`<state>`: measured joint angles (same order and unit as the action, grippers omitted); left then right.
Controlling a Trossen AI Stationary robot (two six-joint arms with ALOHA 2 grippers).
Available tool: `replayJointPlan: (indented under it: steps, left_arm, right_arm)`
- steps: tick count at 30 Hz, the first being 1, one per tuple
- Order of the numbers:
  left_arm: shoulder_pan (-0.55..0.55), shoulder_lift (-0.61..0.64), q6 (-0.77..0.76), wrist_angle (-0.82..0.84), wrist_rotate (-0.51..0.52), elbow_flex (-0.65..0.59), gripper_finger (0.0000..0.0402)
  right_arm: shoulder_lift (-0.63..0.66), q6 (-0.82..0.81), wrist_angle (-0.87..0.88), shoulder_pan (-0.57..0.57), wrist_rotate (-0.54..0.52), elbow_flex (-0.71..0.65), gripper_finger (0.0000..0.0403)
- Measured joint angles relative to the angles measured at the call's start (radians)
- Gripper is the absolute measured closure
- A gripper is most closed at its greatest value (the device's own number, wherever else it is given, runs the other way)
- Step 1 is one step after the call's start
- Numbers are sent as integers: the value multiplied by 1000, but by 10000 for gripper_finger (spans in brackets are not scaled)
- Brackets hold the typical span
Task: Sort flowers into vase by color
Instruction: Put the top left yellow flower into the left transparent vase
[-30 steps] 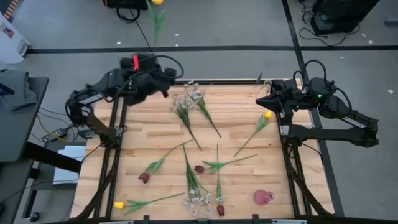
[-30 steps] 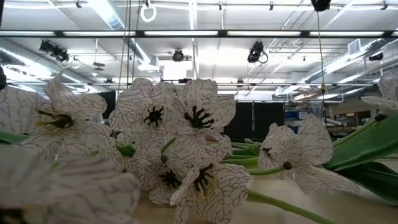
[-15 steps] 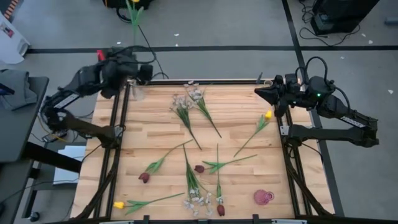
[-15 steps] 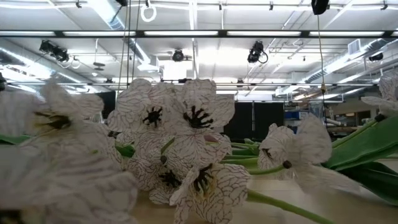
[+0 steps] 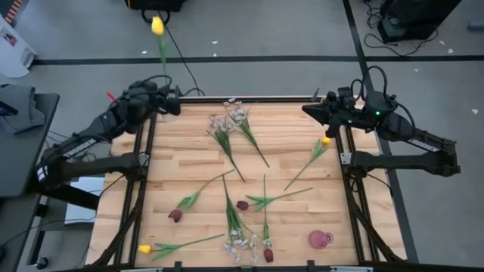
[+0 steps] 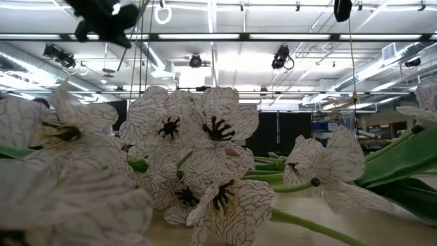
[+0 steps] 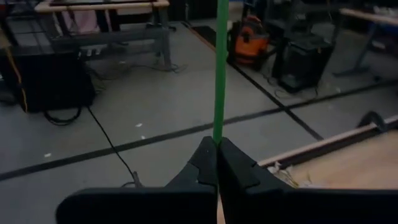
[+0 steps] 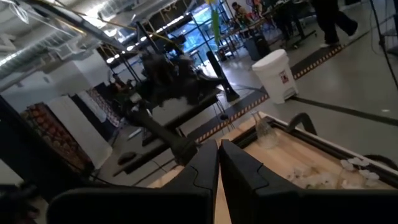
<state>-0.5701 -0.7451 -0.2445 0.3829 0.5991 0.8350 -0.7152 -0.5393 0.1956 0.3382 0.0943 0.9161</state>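
Note:
My left gripper [image 5: 168,103] hovers at the table's far left corner, shut on a yellow tulip [image 5: 156,26] whose green stem rises above it. A clear glass vase [image 8: 264,133] stands at that corner, close by the gripper. My right gripper [image 5: 308,111] is shut on nothing at the far right. On the wooden table lie white sprays [image 5: 227,122], another white spray [image 5: 240,243], yellow tulips [image 5: 325,140] [image 5: 144,248] and dark red tulips [image 5: 175,214] [image 5: 242,204] [image 5: 268,255]. The white blossoms [image 6: 198,150] fill the low view. My left gripper pinches the tulip's green stem [image 7: 217,132] between its two fingers. The fingers lie about level and across the stem. The stem stands upright above them with the yellow head on top, lifted clear of the table. The gripper hides the stem's lower end.
A pink round thing [image 5: 321,239] lies near the table's front right corner. Dark frame rails [image 5: 144,151] [image 5: 349,166] run along both side edges. Bare wood [image 5: 181,162] shows at the left middle of the table.
My left gripper has carried the yellow tulip from the far middle toward the table's far left corner and downward, turning as it went. The tulip has stayed in its hold, head up. The flowers on the table have not moved.

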Motion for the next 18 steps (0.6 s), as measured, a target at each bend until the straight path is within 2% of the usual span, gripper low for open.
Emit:
replayJointPlan:
  steps: [5,8,18]
  left_arm:
    - [-74,65,44,-249,-2,-194,400]
    - [-131,83,50,-334,2,-268,400]
    - [-293,89,113,-373,2,-300,401]
  right_arm:
    - [-19,-19,-31,0,0,0,373]
    - [-29,-19,-59,0,0,0,373]
    - [-52,-19,-104,0,0,0,373]
